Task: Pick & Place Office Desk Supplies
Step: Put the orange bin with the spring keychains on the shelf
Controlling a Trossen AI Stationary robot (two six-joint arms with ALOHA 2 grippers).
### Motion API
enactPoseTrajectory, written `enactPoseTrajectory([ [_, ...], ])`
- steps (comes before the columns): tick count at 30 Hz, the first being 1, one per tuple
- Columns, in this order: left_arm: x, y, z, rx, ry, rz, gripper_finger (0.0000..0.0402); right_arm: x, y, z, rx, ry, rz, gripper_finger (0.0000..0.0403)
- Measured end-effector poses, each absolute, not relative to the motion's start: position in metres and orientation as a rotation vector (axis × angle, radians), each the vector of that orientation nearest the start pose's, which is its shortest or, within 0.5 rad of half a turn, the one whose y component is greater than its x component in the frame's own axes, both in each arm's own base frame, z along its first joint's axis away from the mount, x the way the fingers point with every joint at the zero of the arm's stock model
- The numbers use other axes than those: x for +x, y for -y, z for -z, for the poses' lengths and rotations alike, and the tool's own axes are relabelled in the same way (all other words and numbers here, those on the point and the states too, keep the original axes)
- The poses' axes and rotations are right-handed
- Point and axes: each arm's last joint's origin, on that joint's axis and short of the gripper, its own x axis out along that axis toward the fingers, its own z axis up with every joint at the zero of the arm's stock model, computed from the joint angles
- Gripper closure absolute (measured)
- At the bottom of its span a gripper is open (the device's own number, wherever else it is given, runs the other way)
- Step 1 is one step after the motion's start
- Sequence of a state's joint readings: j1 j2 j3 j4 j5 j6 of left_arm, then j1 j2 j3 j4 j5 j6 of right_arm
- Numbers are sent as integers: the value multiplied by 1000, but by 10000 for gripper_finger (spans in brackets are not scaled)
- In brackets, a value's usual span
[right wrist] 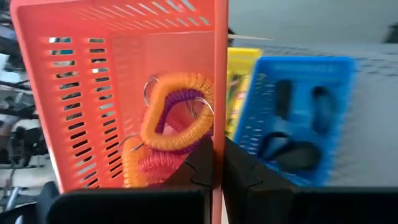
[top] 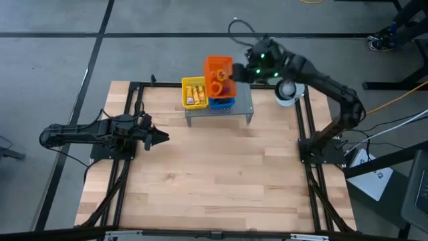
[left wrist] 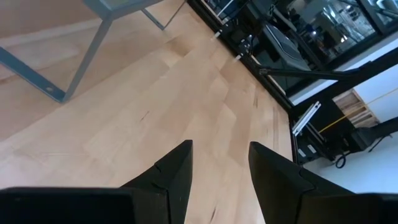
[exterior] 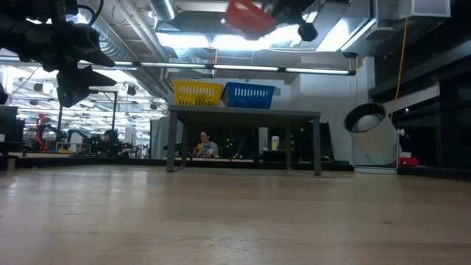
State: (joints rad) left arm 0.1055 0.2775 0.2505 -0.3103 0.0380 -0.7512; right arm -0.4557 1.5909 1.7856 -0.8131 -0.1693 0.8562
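An orange tray hangs in the air above the grey perforated stand, with my right gripper shut on it. Inside it lie orange, purple, yellow and red coiled loops. On the stand sit a yellow tray with yellow-and-white packets and a blue tray with small black clips. Over the table's left edge my left gripper stands open, holding nothing, its fingers pointing toward the table's middle. My right gripper pinches one side wall of the orange tray, one finger inside the tray and one outside. It comes from the table's right side, slanting downward. The tray is lifted clear of the stand and shows tilted in the low view.
A white round object stands at the table's far right, beside the stand. Black frame rails run along the table's left and right sides. The wooden tabletop in front of the stand is bare.
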Motion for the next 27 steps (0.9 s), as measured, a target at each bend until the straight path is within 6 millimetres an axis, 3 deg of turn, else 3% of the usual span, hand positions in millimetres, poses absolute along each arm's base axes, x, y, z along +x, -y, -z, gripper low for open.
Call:
enactPoseTrajectory([
  [5,103,-10,-197,-764,-296,-190,247,274,166,-415,1050,-539,616,393],
  [11,103,-10,-197,-764,-296,-190,247,249,177,-402,1060,-714,748,393],
  [21,103,-10,-197,-770,-296,-190,247,231,195,-388,1048,-843,874,393],
  [27,103,-9,-197,-782,-300,-180,247,235,214,-369,1071,-921,881,393],
])
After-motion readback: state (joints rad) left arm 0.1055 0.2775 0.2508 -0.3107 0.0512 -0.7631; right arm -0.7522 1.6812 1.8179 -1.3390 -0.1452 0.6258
